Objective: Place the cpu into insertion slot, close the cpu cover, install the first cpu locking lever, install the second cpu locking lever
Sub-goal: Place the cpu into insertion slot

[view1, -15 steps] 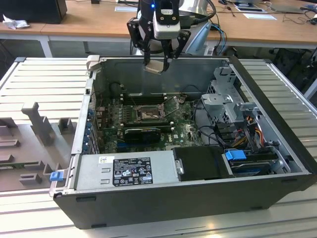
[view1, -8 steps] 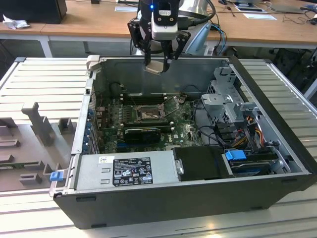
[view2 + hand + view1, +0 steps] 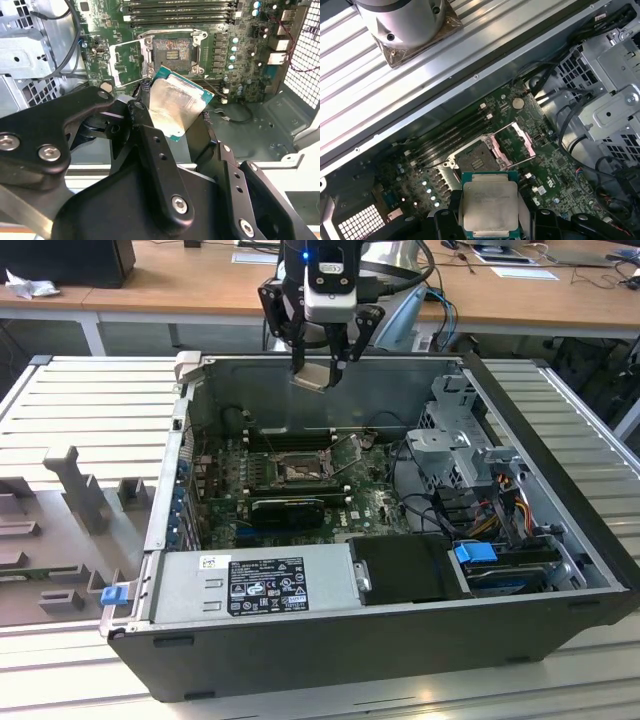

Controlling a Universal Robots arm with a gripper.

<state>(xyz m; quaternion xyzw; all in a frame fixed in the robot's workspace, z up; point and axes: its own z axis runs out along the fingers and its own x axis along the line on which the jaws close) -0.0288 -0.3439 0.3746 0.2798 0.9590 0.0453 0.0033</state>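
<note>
The gripper (image 3: 319,367) is clamped on the cpu (image 3: 490,205), seemingly by two opposite edges, well above the open insertion slot (image 3: 476,161) beneath it; light, stiff and likely fragile underneath, the chip suits edge-only holding.

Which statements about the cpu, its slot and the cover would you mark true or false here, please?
1. The gripper holds the cpu. True.
2. The cpu sits in the insertion slot. False: the slot is empty, and the cpu is in the gripper above the motherboard.
3. The cpu cover is shut over the slot. False: it is swung open beside the slot.
4. The computer case is open, with the motherboard exposed. True.
</note>
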